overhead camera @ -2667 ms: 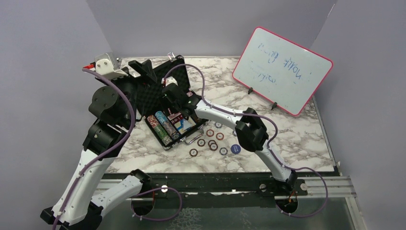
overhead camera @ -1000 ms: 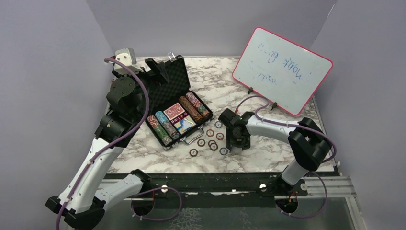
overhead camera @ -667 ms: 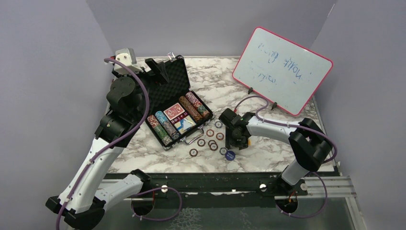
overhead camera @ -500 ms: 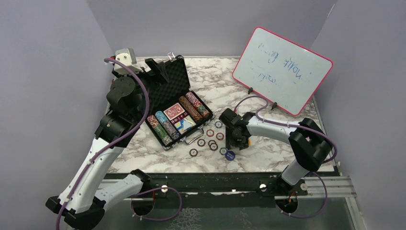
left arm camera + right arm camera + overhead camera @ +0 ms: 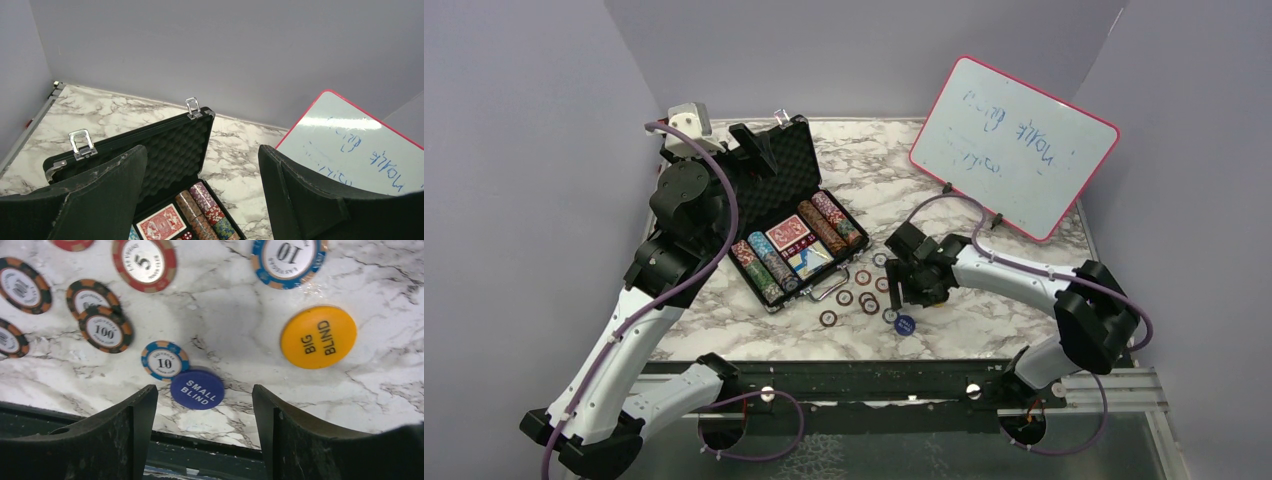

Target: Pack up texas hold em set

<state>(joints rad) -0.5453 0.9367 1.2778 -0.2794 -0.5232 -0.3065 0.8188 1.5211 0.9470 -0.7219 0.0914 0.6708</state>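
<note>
The black briefcase (image 5: 776, 170) stands open at the back left, its foam lid (image 5: 172, 150) raised. Rows of striped chips (image 5: 829, 220), a red deck (image 5: 789, 235) and a blue deck (image 5: 809, 262) lie inside. My left gripper (image 5: 754, 148) hovers open over the lid, holding nothing. Several loose chips (image 5: 864, 290) lie in front of the case. My right gripper (image 5: 902, 292) hangs open just above the table. Beyond its fingertips lie the blue SMALL BLIND button (image 5: 197, 389), a small 10 chip (image 5: 164, 360) touching it, and a yellow BIG BLIND button (image 5: 318, 337).
The pink-framed whiteboard (image 5: 1014, 145) leans on its stands at the back right. The table's front edge and black rail (image 5: 874, 372) run just below the blue button (image 5: 905, 324). Grey walls close in the left, back and right sides.
The blue button, under my right gripper a second ago, now lies free on the table. The right jaws are about as wide as before and the gripper has moved from over the case toward the front of the table. The left arm barely moved.
</note>
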